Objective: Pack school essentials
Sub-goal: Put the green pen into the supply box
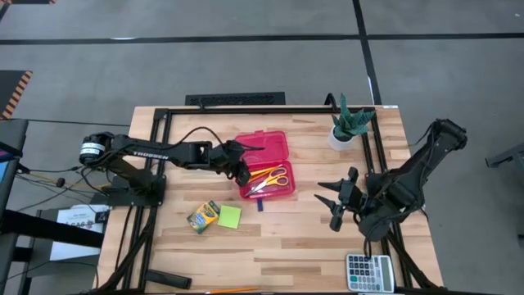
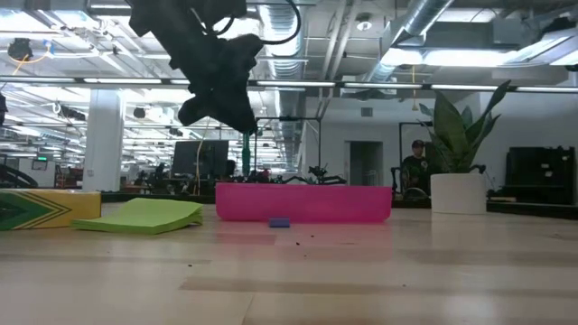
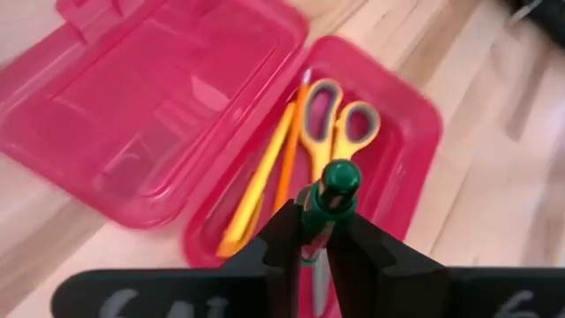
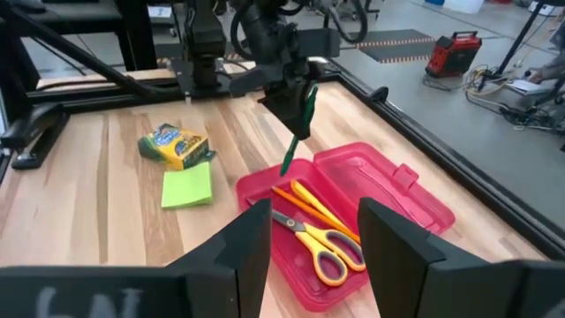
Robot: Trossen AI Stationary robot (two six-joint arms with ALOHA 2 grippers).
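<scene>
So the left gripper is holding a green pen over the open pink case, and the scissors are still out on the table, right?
Not quite: the orange-yellow-handled scissors already lie inside the open pink plastic case, as the right wrist view shows. The left gripper does hold the green pen above it.

Glossy translucent pink plastic for the case [image 3: 177, 97] (lid included). Pale wood, smooth and matt, for the table [image 1: 303, 238]. Matt paper for the pad [image 4: 187, 186]. Printed card for the crayon box [image 4: 174, 145].

pink case [image 2: 303, 203] mid-table, blue eraser [image 2: 279, 222] before it, green pad [image 2: 143, 215], crayon box [image 2: 45, 208], potted plant [image 2: 461, 176]
</scene>
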